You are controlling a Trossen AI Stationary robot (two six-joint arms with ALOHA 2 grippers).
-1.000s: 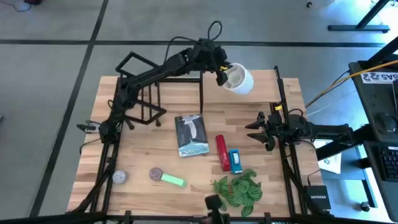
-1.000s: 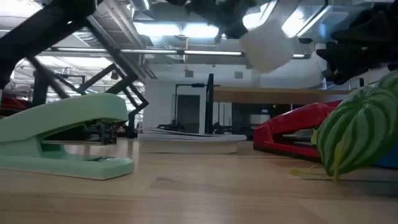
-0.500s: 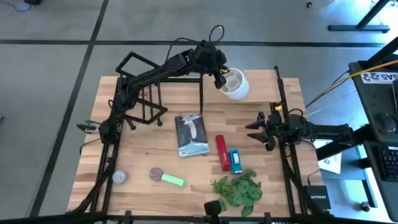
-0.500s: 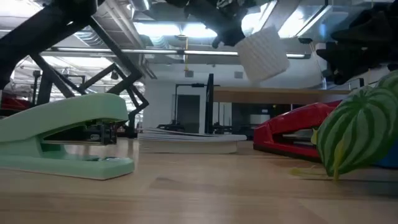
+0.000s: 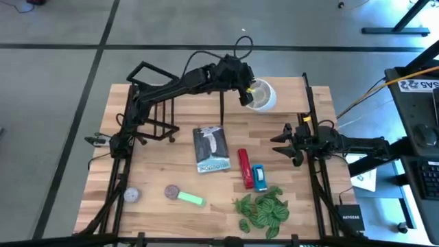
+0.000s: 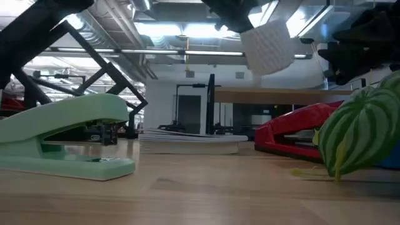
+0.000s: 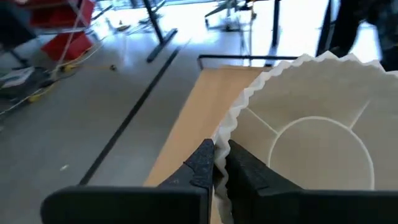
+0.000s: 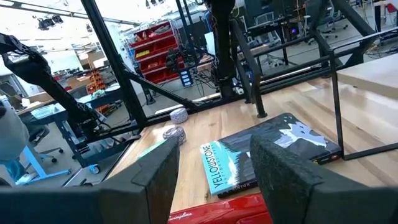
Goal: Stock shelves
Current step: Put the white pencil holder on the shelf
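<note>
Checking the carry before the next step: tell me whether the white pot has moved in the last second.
Yes. In the high view the white pot, pinched at its rim by the left gripper, has tipped upright and drawn slightly in over the wood shelf board.

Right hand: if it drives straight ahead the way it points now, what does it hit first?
Probably the book: the open right hand points at it across bare table, though the red stapler lies just below.

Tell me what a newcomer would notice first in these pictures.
First, the left gripper at the table's far side, pinching the rim of a white ribbed pot held above the wood shelf board. Next, the leafy plant at the near edge, with a red stapler and a book mid-table. The right gripper waits open at the right.
</note>
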